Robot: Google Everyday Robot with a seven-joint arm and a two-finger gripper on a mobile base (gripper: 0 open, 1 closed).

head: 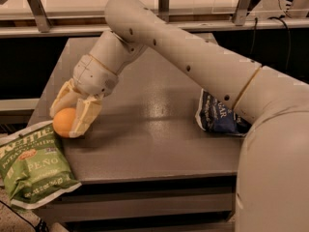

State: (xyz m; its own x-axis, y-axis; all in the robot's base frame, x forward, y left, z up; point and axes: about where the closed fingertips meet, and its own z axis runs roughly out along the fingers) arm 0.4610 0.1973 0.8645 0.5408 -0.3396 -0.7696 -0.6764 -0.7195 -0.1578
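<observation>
One orange [63,123] within gripper [67,125], table's [159,129] left

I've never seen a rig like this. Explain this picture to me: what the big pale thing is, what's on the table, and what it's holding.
The big pale tube is a robot arm, the single arm of a wheeled robot. There is one camera view, looking down on a dark table. At the arm's end sits the gripper, two fingers, low at the table's left edge and opening around an orange. A green chip bag lies just beside it, hanging over the front left corner. A blue bag lies on the right, partly behind the arm.
</observation>
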